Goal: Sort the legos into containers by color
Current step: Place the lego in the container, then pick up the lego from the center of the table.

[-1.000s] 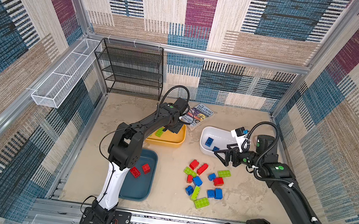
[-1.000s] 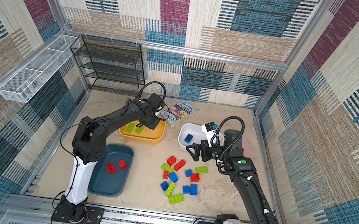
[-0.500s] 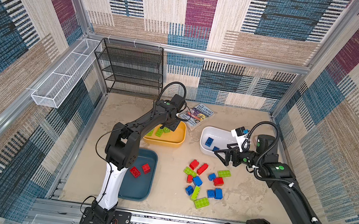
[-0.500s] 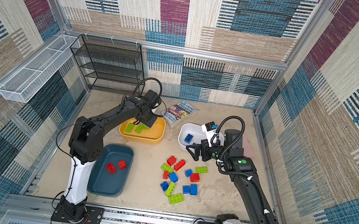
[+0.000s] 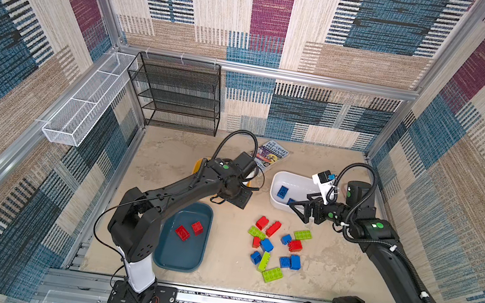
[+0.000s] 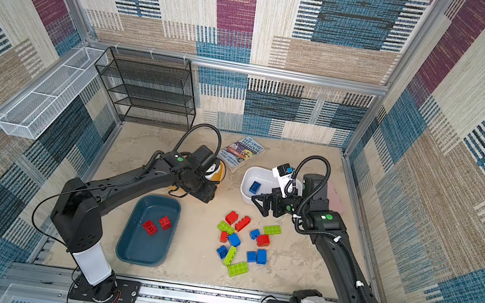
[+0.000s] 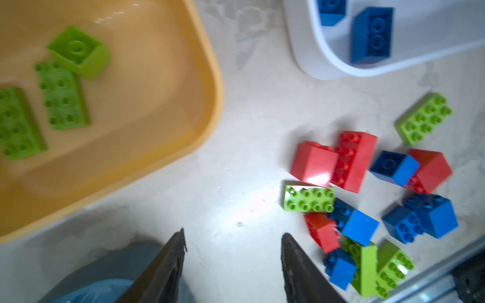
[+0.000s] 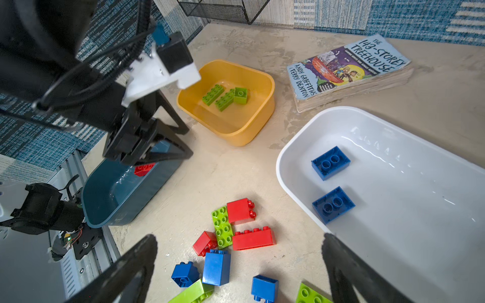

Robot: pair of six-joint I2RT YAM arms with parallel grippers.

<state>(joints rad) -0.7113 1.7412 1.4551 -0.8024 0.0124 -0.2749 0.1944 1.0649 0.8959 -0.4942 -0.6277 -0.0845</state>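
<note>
Loose red, blue and green legos (image 5: pixel 276 248) (image 6: pixel 244 242) lie in a pile on the table. The yellow bin (image 8: pixel 271 86) (image 7: pixel 212 105) holds three green bricks (image 8: pixel 225 97). Two blue bricks (image 8: pixel 330 162) sit in the white bin (image 5: pixel 283 179) (image 8: pixel 288 147), and two red bricks (image 5: pixel 189 230) in the teal bin (image 5: pixel 180 258) (image 6: pixel 137 251). My left gripper (image 7: pixel 233 236) (image 8: pixel 187 143) hangs open and empty over bare table between the yellow bin and the pile. My right gripper (image 8: pixel 240 238) (image 5: pixel 298 210) is wide open and empty above the pile's far edge, beside the white bin.
A paperback book (image 5: pixel 270 155) lies behind the bins. A black wire shelf (image 5: pixel 177 94) stands at the back left, and a white mesh basket (image 5: pixel 85 106) hangs on the left wall. A metal rail (image 5: pixel 209 300) runs along the table's front edge.
My left gripper has opened and come away from over the yellow bin toward the front, near the pile. The right arm has stayed still.
</note>
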